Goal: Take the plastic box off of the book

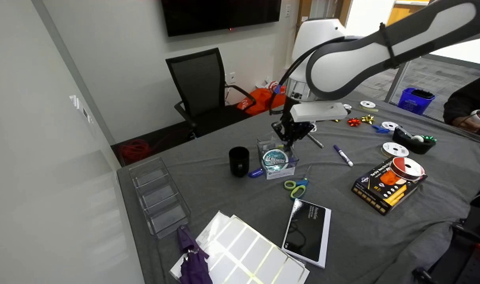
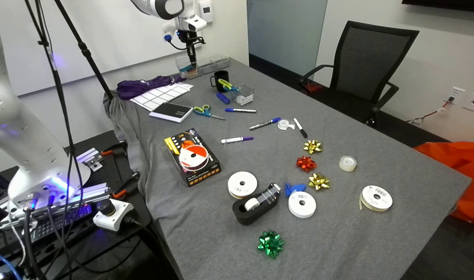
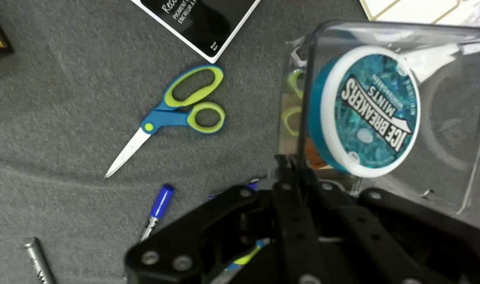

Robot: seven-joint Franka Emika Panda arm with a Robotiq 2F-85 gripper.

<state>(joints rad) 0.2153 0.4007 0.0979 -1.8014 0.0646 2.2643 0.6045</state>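
The plastic box (image 1: pixel 266 147) is clear and holds a round teal mint tin with a white rim. It also shows in an exterior view (image 2: pixel 182 65) and fills the right of the wrist view (image 3: pixel 449 157). My gripper (image 3: pixel 289 161) is closed on one wall of the box near a corner; the gripper shows in both exterior views (image 1: pixel 288 146) (image 2: pixel 193 64). The box appears held above the table. The book (image 1: pixel 307 232), black with a white edge, lies flat, apart from the box, with nothing on it. It shows in an exterior view (image 2: pixel 172 111) and partly in the wrist view (image 3: pixel 202 23).
A black mug (image 1: pixel 239 161) and another clear box (image 2: pixel 244 95) stand close together on the table. Green-handled scissors (image 1: pixel 298 187) lie beside the book. White gridded sheets (image 1: pixel 244 252), a purple umbrella (image 1: pixel 192 260), a clear divided tray (image 1: pixel 161 197) and a black carton (image 1: pixel 382 187) lie around.
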